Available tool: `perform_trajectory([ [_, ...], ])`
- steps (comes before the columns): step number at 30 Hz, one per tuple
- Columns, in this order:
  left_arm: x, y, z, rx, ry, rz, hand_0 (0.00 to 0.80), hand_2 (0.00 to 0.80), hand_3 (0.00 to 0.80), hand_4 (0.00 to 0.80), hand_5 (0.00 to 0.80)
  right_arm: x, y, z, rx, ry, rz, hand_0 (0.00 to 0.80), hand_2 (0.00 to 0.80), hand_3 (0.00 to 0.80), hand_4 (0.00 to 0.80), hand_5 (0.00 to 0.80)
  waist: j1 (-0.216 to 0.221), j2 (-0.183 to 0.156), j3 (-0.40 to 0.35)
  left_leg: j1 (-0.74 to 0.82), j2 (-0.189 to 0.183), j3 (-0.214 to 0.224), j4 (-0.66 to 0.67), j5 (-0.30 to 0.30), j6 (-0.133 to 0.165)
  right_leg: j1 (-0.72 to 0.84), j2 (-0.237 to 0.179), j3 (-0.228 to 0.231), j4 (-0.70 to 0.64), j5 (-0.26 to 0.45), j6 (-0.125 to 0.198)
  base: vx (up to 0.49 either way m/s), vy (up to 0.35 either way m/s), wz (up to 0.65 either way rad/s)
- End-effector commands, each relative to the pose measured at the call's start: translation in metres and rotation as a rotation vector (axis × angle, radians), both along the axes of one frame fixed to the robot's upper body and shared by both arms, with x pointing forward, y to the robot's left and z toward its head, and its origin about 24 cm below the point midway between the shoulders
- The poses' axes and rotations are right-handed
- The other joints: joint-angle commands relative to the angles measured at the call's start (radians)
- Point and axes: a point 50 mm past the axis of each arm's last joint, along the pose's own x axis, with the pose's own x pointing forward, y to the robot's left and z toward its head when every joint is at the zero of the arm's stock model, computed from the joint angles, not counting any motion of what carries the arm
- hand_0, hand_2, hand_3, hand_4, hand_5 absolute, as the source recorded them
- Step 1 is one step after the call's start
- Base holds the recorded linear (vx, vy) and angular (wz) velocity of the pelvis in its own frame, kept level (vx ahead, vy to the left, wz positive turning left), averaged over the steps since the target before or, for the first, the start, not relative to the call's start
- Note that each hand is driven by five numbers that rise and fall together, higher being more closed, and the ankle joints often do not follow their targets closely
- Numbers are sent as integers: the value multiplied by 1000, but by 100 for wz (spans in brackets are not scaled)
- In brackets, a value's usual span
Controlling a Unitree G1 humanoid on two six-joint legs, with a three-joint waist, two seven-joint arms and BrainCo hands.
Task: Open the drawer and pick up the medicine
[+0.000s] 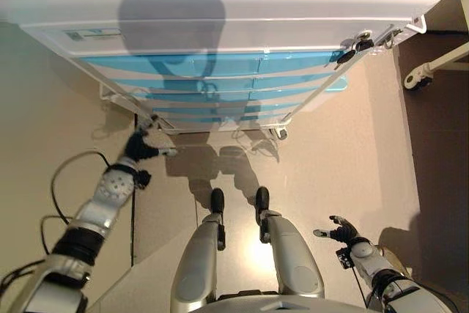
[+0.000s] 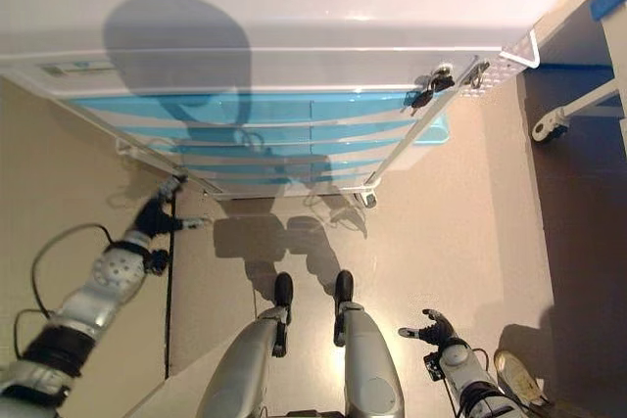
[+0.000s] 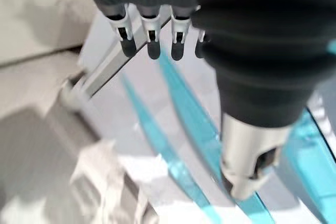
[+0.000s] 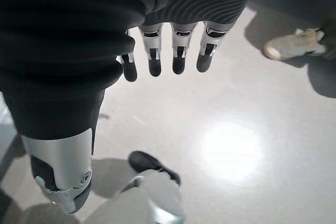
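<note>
Seemingly shut, blue-fronted drawers (image 1: pixel 220 82) (white cabinet (image 1: pixel 220 5))

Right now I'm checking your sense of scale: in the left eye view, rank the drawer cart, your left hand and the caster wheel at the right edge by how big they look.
1. Drawer cart, by far the largest.
2. Left hand.
3. Caster wheel; it looks close to the hand in size, and the hand is nearer the camera, so this ranking is unsure.

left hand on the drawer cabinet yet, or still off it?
Apart. The left eye view shows the left hand, fingers straight, in front of the cabinet's lower left corner.
</note>
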Motion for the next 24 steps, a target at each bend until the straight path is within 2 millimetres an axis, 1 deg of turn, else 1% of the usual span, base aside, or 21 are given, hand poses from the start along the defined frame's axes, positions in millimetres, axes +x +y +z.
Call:
perform_trajectory([
  [1, -18, 5, -19, -61, 81, 20, 0, 0, 0, 0, 0, -30, -20, -7, -56, 84, -39, 0, 0, 0, 0, 0, -10, -1, -74, -10, -13, -40, 28, -39, -6, 8, -13, -17, -24, 57, 43, 38, -26, 7],
  [2, -25, 7, -32, -76, 135, 54, 0, 0, 0, 0, 0, -31, -20, -7, -56, 88, -38, 0, 0, 0, 0, 0, -9, 0, -81, 2, -14, -40, 21, -37, -7, 21, -10, -21, -30, 57, 42, 47, -18, 7],
  [3, -38, 8, -51, -99, 213, 92, 0, 0, 0, 0, 0, -31, -19, -8, -56, 90, -35, 0, 0, 0, 0, 0, -8, 0, -87, 20, -15, -41, 11, -34, -8, 38, -7, -24, -41, 58, 42, 20, -18, 7],
  [4, -38, 8, -51, -99, 212, 92, 0, 0, 0, 0, 0, -31, -19, -8, -56, 89, -35, 0, 0, 0, 0, 0, -8, 0, -89, 18, -15, -42, 8, -31, -8, 37, -7, -25, -43, 61, 42, 48, -27, 11],
  [5, -60, 12, -78, -128, 339, 171, 0, 0, 0, 0, 0, -34, -18, -9, -51, 99, -34, 0, 0, 0, 0, 0, -5, 2, -109, 52, -15, -44, -16, -23, -12, 70, -1, -30, -68, 61, 43, 50, -29, 8],
  [7, -81, 15, -99, -119, 450, 215, 0, 0, 0, 0, 0, -37, -16, -12, -46, 114, -32, 0, 0, 0, 0, 0, -2, 4, -131, 87, -11, -46, -45, -15, -16, 102, 7, -39, -95, 60, 42, 53, -42, 0],
  [10, -110, 19, -123, -85, 605, 274, 0, 0, 0, 0, 0, -43, -12, -16, -39, 143, -27, 0, 0, 0, 0, 0, 2, 5, -162, 133, -6, -51, -86, -1, -22, 152, 18, -52, -135, 60, 43, 39, -35, 3],
  [12, -128, 20, -133, -71, 685, 307, 0, 0, 0, 0, 0, -47, -8, -19, -30, 160, -23, 0, 0, 0, 0, 0, 5, 1, -190, 165, -2, -51, -111, 4, -25, 184, 25, -58, -163, 63, 43, 53, -35, 11],
  [14, -144, 21, -141, -46, 745, 339, 0, 0, 0, 0, 0, -50, -4, -22, -21, 173, -18, 0, 0, 0, 0, 0, 9, -4, -211, 193, 5, -50, -131, 10, -29, 214, 30, -64, -184, 65, 43, 48, -45, 4],
  [15, -153, 22, -144, -30, 767, 366, 0, 0, 0, 0, 0, -55, 1, -25, -7, 182, -17, 0, 0, 0, 0, 0, 12, -7, -234, 215, 10, -50, -149, 12, -30, 239, 33, -66, -202, 64, 42, 46, -37, 4],
  [17, -155, 21, -145, 2, 768, 360, 0, 0, 0, 0, 0, -56, 3, -26, 8, 183, -26, 0, 0, 0, 0, 0, 15, -8, -243, 231, 12, -52, -160, 15, -31, 254, 35, -67, -209, 64, 41, 43, -27, 2],
  [19, -165, 18, -149, 30, 807, 344, 0, 0, 0, 0, 0, -66, 7, -31, 52, 206, -70, 0, 0, 0, 0, 0, 17, -12, -261, 253, 15, -53, -173, 16, -32, 277, 38, -67, -219, 60, 41, 51, -29, 0],
  [20, -170, 16, -151, 15, 823, 354, 0, 0, 0, 0, 0, -71, 8, -33, 76, 217, -97, 0, 0, 0, 0, 0, 19, -12, -270, 262, 16, -54, -179, 17, -33, 287, 39, -68, -223, 58, 41, 34, -16, 3],
  [21, -170, 16, -151, 15, 823, 354, 0, 0, 0, 0, 0, -71, 8, -33, 76, 217, -97, 0, 0, 0, 0, 0, 19, -12, -270, 262, 16, -54, -179, 17, -33, 287, 39, -68, -224, 58, 41, 48, -23, 2],
  [22, -179, 11, -156, -44, 849, 388, 0, 0, 0, 0, 0, -78, 11, -36, 128, 228, -164, 0, 0, 0, 0, 0, 21, -15, -287, 280, 17, -53, -183, 15, -33, 304, 41, -70, -227, 54, 40, 61, -25, 1],
  [24, -187, 8, -159, -93, 871, 421, 0, 0, 0, 0, 0, -86, 14, -39, 168, 249, -221, 0, 0, 0, 0, 0, 25, -17, -307, 299, 16, -53, -185, 8, -33, 325, 43, -69, -234, 49, 40, 87, -22, 0],
])
